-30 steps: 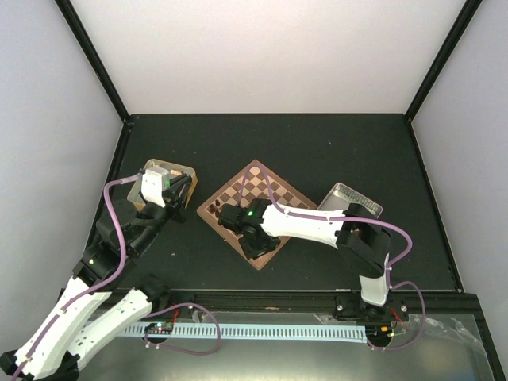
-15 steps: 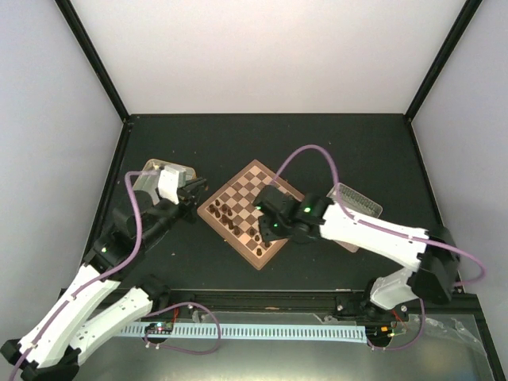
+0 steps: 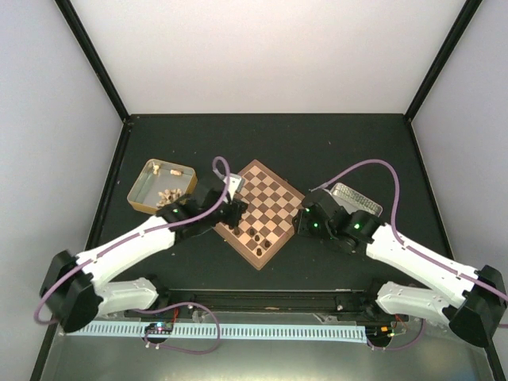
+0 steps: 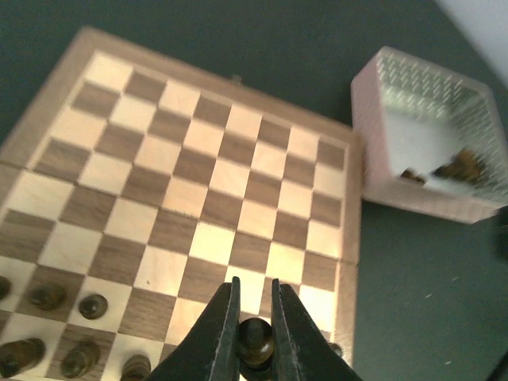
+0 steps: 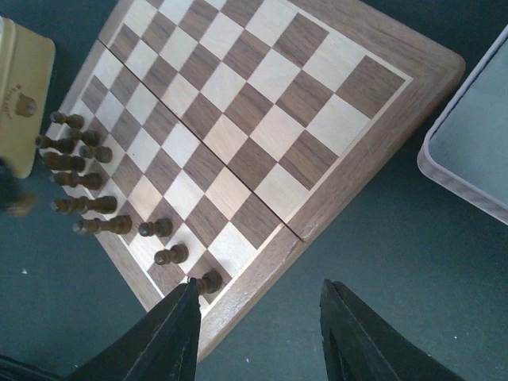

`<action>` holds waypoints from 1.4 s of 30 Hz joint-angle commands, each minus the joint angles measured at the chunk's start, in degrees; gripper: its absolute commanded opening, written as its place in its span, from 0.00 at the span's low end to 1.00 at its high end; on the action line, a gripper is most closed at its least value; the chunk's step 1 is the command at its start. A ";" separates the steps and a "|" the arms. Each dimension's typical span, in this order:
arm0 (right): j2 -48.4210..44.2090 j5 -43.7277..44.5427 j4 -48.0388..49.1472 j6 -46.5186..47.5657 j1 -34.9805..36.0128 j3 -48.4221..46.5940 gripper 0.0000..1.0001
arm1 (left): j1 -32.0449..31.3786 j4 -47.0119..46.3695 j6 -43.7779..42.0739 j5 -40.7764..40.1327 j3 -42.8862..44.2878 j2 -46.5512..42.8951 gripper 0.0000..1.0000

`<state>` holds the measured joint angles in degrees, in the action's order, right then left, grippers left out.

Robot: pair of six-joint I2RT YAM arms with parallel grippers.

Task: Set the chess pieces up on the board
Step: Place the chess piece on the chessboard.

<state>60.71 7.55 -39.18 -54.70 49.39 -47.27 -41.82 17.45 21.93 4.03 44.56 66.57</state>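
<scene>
The board (image 3: pixel 266 198) lies mid-table, with several dark chess pieces (image 3: pixel 254 235) in rows along its near-left side. My left gripper (image 3: pixel 236 210) is over those rows; in the left wrist view the gripper (image 4: pixel 254 282) is shut on a dark round-headed chess piece (image 4: pixel 255 343) above the board (image 4: pixel 206 182) near its edge. My right gripper (image 3: pixel 299 225) is at the board's right corner; in the right wrist view the gripper (image 5: pixel 258 317) is open and empty over the dark table, beside the rim. The standing pieces (image 5: pixel 83 181) show there too.
A gold tray (image 3: pixel 144 190) with pale pieces stands left of the board. A pale pink tray (image 3: pixel 357 200) stands to the right; in the left wrist view that tray (image 4: pixel 373 151) holds a few dark pieces (image 4: pixel 460 168). Black frame posts stand at the back corners.
My left arm has swung from beside the gold tray across to the board's near-left side. My right arm has drawn back off the board to its right corner.
</scene>
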 commanded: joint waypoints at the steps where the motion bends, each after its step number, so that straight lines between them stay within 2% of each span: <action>1: -2.38 2.01 2.83 -0.40 -0.83 1.34 0.44 | -3.35 -6.75 -0.01 -6.92 1.56 6.18 0.02; 7: -3.41 1.74 3.51 0.61 -1.13 2.33 0.44 | -5.53 -9.61 -1.24 -14.20 3.59 16.94 0.03; 11: -3.83 1.68 3.84 1.05 -1.17 2.44 0.44 | -5.67 -12.32 -1.11 -15.65 3.50 21.00 0.04; 16: -4.02 1.59 3.85 1.46 -1.26 2.18 0.44 | -5.67 -14.12 -0.93 -14.58 3.20 22.36 0.15; 23: -3.92 1.16 4.04 1.22 -1.31 1.91 0.44 | -5.68 -11.63 -1.32 -14.30 4.62 22.88 0.29; 27: -4.03 0.84 4.16 0.96 -1.25 1.91 0.44 | -5.48 -7.59 -1.69 -14.22 6.59 22.16 0.34; 31: -4.32 0.70 3.96 0.84 -1.24 1.83 0.44 | -5.21 3.08 -0.93 -12.68 11.77 22.53 0.38; 36: -4.77 0.89 4.01 0.57 -1.30 2.08 0.44 | -3.77 12.80 1.57 -8.13 15.61 24.60 0.39; 42: -4.74 0.70 4.15 0.72 -1.29 2.18 0.44 | -3.66 16.38 1.31 -8.72 18.92 27.55 0.35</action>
<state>56.80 7.55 -35.94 -53.95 48.45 -45.23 -45.82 27.64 22.72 -5.39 59.99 91.70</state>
